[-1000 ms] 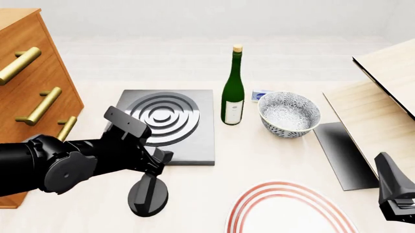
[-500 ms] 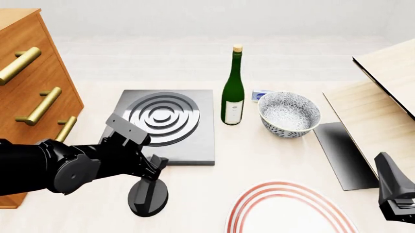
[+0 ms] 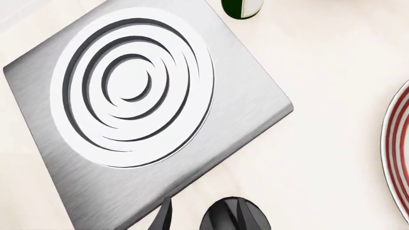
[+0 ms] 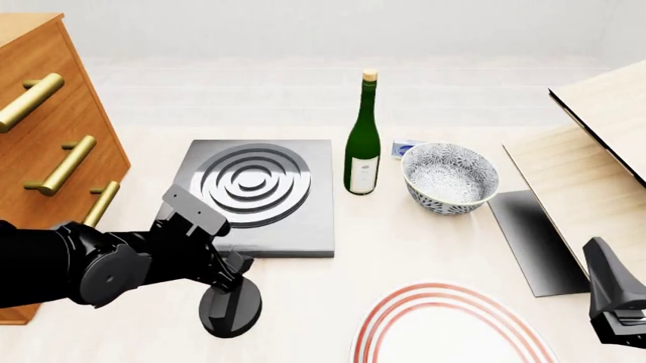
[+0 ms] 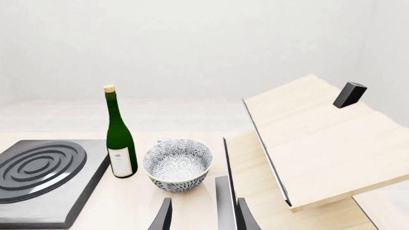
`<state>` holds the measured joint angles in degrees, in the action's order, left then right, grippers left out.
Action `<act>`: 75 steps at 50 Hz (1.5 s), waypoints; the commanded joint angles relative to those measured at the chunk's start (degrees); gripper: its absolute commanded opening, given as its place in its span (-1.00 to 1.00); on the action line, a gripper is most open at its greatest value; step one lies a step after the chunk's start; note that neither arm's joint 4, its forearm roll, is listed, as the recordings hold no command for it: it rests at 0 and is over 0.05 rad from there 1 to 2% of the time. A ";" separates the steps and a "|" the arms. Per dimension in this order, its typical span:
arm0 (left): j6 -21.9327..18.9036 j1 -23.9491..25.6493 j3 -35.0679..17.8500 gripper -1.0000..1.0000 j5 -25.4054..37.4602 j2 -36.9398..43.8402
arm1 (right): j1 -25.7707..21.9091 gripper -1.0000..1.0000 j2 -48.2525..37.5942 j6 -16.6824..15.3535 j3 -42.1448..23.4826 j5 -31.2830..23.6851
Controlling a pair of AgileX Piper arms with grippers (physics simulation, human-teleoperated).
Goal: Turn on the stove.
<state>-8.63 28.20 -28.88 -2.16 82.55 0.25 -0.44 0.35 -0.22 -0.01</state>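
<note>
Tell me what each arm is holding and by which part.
The left gripper is down at the top of the black knob, but whether its jaws are clamping it cannot be told. The right gripper is open and holds nothing.

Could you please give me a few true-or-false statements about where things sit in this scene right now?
1. The green bottle stands upright between the stove and the patterned bowl. True.
2. The black knob sits on top of the burner rings. False: it rests on the table, nearer the arms than the stove.
3. The left gripper is down at the knob. True.
4. The right gripper holds the bowl. False: it is apart from it, holding nothing.
</note>
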 commanded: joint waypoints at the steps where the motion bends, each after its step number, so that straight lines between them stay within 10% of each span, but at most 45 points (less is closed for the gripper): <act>1: -1.72 -0.68 0.66 1.00 -0.53 1.01 | -0.02 1.00 0.08 -0.30 0.05 0.10; 75: -1.07 -1.78 9.38 1.00 4.39 -11.50 | 0.04 1.00 0.07 -0.09 -0.05 -0.06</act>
<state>-10.79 25.16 -21.53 2.62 71.72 0.30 -0.45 0.38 -0.23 -0.01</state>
